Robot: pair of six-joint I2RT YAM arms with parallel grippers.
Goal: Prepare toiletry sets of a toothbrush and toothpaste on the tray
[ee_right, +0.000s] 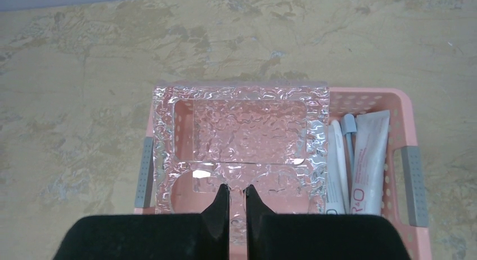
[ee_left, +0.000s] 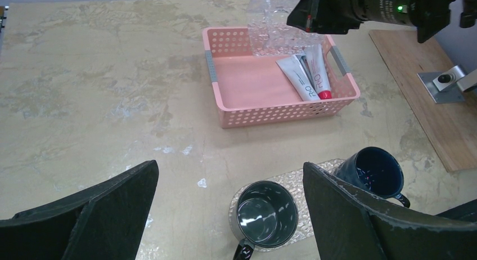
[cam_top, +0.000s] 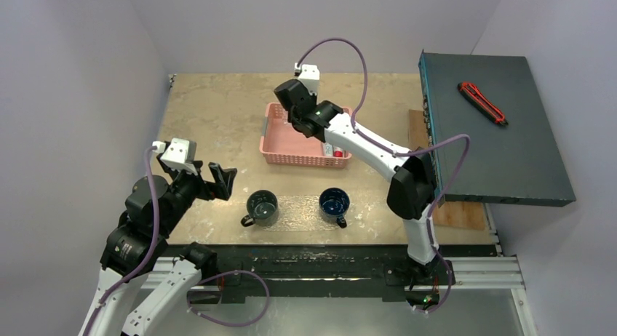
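Note:
My right gripper [ee_right: 237, 192] is shut on the near edge of a clear, embossed tray [ee_right: 242, 142] and holds it above the pink basket [ee_right: 405, 111]. In the basket's right end lie two silver-grey toothpaste tubes [ee_right: 368, 158] and a pale toothbrush [ee_right: 349, 133]. The left wrist view shows the tubes [ee_left: 304, 77] under the right arm. My left gripper [ee_left: 230, 165] is open and holds nothing, high over the table to the left of the mugs.
Two dark mugs [cam_top: 262, 207] [cam_top: 335, 204] stand on another clear embossed sheet [cam_top: 298, 212] near the front edge. On the right is a dark raised box [cam_top: 502, 147] with a red utility knife [cam_top: 482, 103] on it. A wooden board [cam_top: 458, 216] lies beneath it.

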